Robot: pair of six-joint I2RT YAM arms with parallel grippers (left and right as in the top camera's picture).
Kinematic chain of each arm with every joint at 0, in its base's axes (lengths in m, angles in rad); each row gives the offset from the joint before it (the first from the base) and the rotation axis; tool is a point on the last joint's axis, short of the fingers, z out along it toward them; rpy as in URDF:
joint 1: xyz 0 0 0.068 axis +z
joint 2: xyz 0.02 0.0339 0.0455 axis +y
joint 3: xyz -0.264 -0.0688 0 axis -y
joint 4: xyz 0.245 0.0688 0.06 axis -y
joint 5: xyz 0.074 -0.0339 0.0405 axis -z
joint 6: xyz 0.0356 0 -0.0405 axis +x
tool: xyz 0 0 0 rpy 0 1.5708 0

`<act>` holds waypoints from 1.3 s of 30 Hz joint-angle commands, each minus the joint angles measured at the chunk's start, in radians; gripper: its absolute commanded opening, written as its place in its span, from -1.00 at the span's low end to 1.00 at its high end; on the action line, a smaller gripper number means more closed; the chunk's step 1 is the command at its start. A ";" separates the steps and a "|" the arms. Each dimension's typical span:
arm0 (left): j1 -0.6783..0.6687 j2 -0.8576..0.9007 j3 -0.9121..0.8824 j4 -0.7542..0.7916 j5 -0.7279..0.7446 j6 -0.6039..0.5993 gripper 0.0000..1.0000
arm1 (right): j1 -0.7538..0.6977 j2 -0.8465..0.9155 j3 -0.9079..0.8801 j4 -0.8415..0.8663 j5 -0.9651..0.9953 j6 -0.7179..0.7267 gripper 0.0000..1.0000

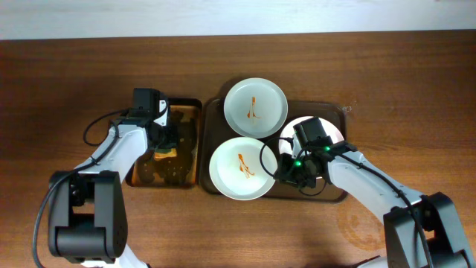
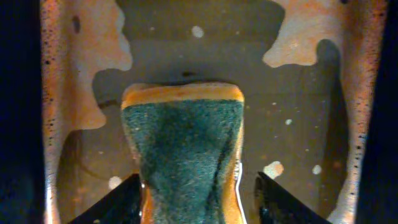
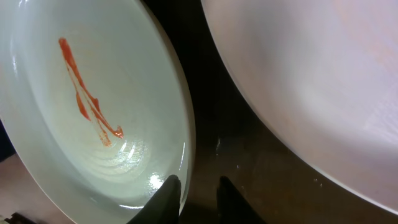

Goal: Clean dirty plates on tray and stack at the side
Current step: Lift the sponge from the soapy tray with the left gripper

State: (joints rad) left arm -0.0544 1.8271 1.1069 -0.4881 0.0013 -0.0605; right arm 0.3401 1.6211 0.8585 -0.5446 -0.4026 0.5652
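Plates [image 1: 255, 106] on tray [image 1: 336, 195], sponge [image 2: 182, 155] in black tray [image 1: 187, 181]

The overhead view looks straight down from well above the table [image 1: 59, 74], taking in both arms, the tray [image 1: 336, 195] and the plates. The left wrist view faces down at very close range onto the sponge [image 2: 183, 155], while the right wrist view sits close over the streaked plate [image 3: 93, 106], which the overhead view also shows.

Three plates [image 1: 255, 106], two trays [image 1: 338, 195], one sponge [image 2: 183, 155], two hands [image 1: 165, 135].
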 commanded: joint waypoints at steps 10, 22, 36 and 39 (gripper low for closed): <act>-0.003 0.010 -0.036 -0.002 -0.024 0.008 -0.46 | 0.008 0.005 0.017 0.003 -0.002 0.001 -0.56; -0.003 -0.058 0.004 -0.040 0.043 0.008 -1.00 | 0.008 0.005 0.017 0.003 -0.002 0.001 -0.45; -0.003 -0.052 -0.099 -0.027 0.074 0.004 -1.00 | 0.046 0.039 0.017 0.012 0.052 0.002 -0.63; -0.003 -0.045 -0.104 -0.003 0.074 0.004 -1.00 | 0.046 0.039 0.017 0.018 0.067 0.002 -0.75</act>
State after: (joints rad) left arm -0.0551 1.7611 1.0176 -0.5121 0.0563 -0.0532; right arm 0.3790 1.6547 0.8585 -0.5339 -0.3717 0.5713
